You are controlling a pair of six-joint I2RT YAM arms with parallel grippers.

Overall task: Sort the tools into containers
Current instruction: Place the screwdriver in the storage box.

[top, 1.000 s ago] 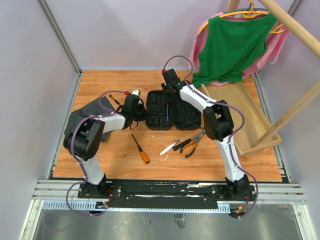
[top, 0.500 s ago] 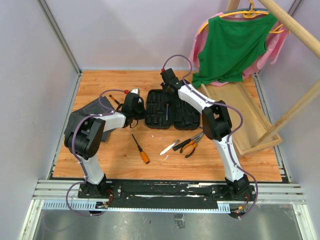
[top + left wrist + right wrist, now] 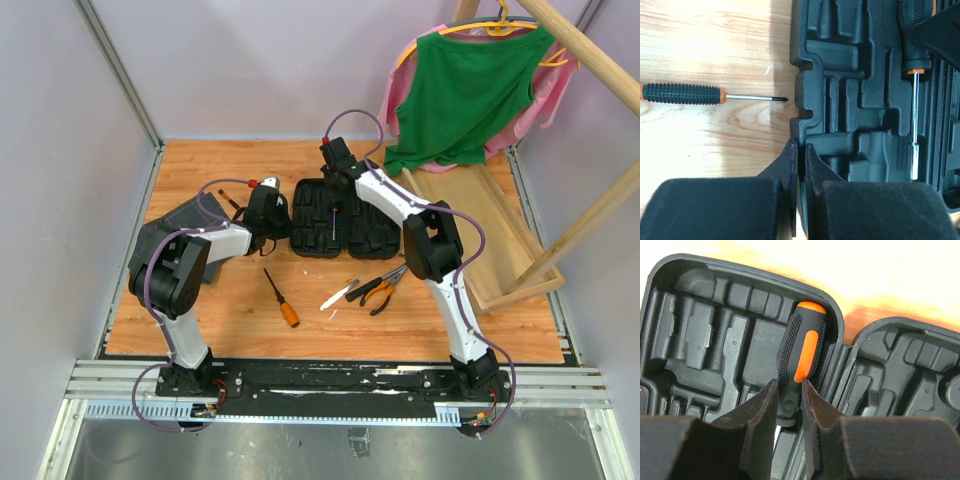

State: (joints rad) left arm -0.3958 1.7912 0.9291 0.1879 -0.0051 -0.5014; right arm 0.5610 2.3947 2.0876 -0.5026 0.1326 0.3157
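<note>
The black tool case [image 3: 345,235] lies open in the middle of the table, its moulded slots facing up. My left gripper [image 3: 801,150] is shut on the case's left rim [image 3: 799,107]. My right gripper [image 3: 790,390] is shut on the black-and-orange handle of a screwdriver [image 3: 801,352] that lies in a slot at the case's far end [image 3: 332,222]. Its steel shaft [image 3: 914,125] shows in the left wrist view. On the wood lie a black-handled screwdriver [image 3: 685,93], an orange-handled screwdriver [image 3: 282,300] and orange-black pliers [image 3: 380,290].
A small pale-bladed tool [image 3: 338,295] lies beside the pliers. A dark grey folded cloth [image 3: 165,235] sits at the left edge. A long wooden tray [image 3: 490,240] runs along the right side under hanging green and pink shirts [image 3: 465,90].
My left gripper has closed onto the case's rim. The right gripper has shifted slightly left over the case's far end and tightened a little on the screwdriver handle.
</note>
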